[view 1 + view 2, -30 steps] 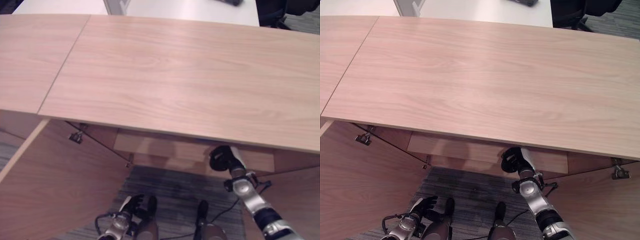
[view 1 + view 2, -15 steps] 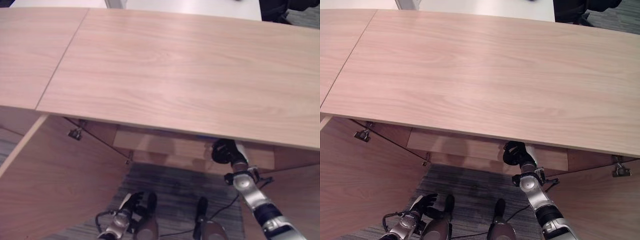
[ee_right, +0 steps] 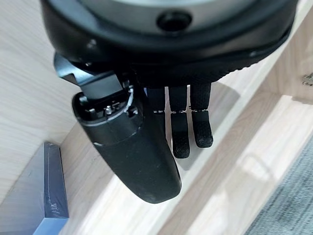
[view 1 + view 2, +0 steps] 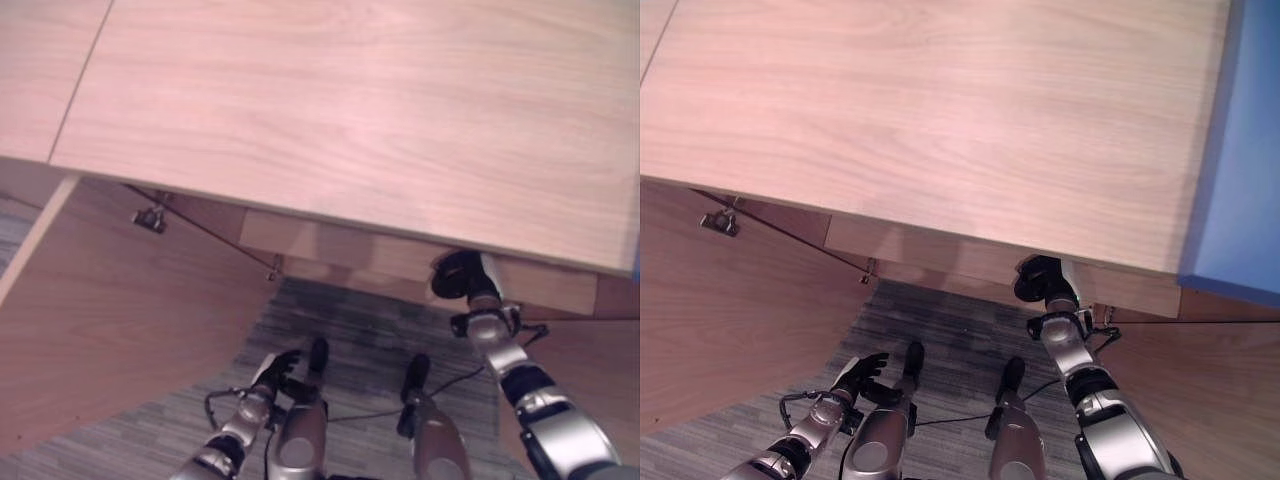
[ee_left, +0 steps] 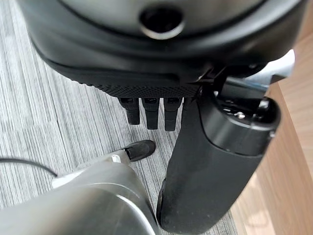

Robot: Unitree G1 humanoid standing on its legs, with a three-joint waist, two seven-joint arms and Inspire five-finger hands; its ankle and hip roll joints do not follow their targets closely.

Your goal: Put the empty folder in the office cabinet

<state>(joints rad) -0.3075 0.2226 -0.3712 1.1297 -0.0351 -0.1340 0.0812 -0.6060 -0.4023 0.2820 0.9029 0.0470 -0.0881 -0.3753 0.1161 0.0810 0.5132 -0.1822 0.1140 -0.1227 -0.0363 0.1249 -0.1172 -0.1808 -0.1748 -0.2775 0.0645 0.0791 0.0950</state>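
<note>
A big wooden cabinet (image 4: 340, 110) has a wide, flat top, and both of its doors stand open. The left door (image 4: 110, 300) swings out toward the robot, and the right door (image 4: 1230, 390) is open on the other side. A small metal hinge (image 4: 150, 218) sits up near the top of the left door. The robot's right hand (image 4: 1042, 282) reaches in under the edge of the cabinet top, just above a wooden shelf (image 3: 230, 166). In the right wrist view this hand (image 3: 161, 112) has its fingers (image 3: 190, 125) curled closed, and it holds nothing. The blue folder (image 3: 36, 196) lies flat inside the cabinet on the wood, near the thumb but not touching it. The robot's left hand (image 4: 275, 372) hangs low down, near the grey striped carpet (image 4: 340, 330), well away from the cabinet. In the left wrist view the fingers (image 5: 149, 112) of this hand (image 5: 161, 58) point down over the carpet in a loose way, and they hold nothing too. In the right eye view a flat blue thing (image 4: 1240, 150) lies along the right side of the cabinet top. I cannot tell what that blue thing is.
</note>
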